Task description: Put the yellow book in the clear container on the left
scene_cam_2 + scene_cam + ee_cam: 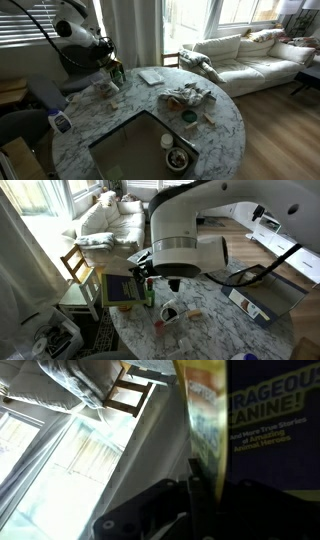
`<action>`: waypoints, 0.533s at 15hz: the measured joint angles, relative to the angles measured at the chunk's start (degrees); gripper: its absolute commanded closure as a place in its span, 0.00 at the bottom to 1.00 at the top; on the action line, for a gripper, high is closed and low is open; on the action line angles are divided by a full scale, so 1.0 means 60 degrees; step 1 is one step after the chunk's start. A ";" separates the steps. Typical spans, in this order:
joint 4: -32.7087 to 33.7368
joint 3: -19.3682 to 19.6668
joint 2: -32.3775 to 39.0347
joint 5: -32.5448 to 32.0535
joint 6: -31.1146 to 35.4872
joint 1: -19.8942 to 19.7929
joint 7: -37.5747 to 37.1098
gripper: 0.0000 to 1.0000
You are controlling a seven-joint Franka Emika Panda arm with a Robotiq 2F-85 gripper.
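Observation:
My gripper (205, 485) is shut on the yellow book (255, 430), which fills the right of the wrist view: a yellow edge, then a dark blue cover with yellow lettering. One dark finger (197, 490) presses against the book's yellow side. In an exterior view the book (120, 288) hangs upright off the table's edge, below the bulky white arm (185, 230). The clear container (151, 76), flat and whitish, lies on the marble table (225, 125) just beside the arm (78, 40). There the book itself is hard to make out.
On the table are a crumpled heap (186, 96), a small cup (188, 117), a jar (177, 158) and a dark open box (135, 150). A green bottle (150, 293) stands near the book. A wooden chair (78, 268) and a sofa (250, 55) stand beside the table.

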State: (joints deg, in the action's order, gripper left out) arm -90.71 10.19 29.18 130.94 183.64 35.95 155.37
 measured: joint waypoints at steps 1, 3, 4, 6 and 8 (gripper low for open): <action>0.0075 0.0173 0.0069 0.0139 0.0167 0.0199 -0.0019 1.00; 0.0166 0.0509 0.0197 0.0353 0.0362 0.0579 -0.0071 1.00; 0.0203 0.0674 0.0256 0.0446 0.0393 0.0764 -0.0086 1.00; 0.0288 0.0989 0.0382 0.0618 0.0416 0.1103 -0.0103 1.00; 0.0355 0.1288 0.0502 0.0774 0.0416 0.1419 -0.0113 1.00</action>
State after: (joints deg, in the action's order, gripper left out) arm -88.58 17.91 32.19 135.58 186.14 44.46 154.70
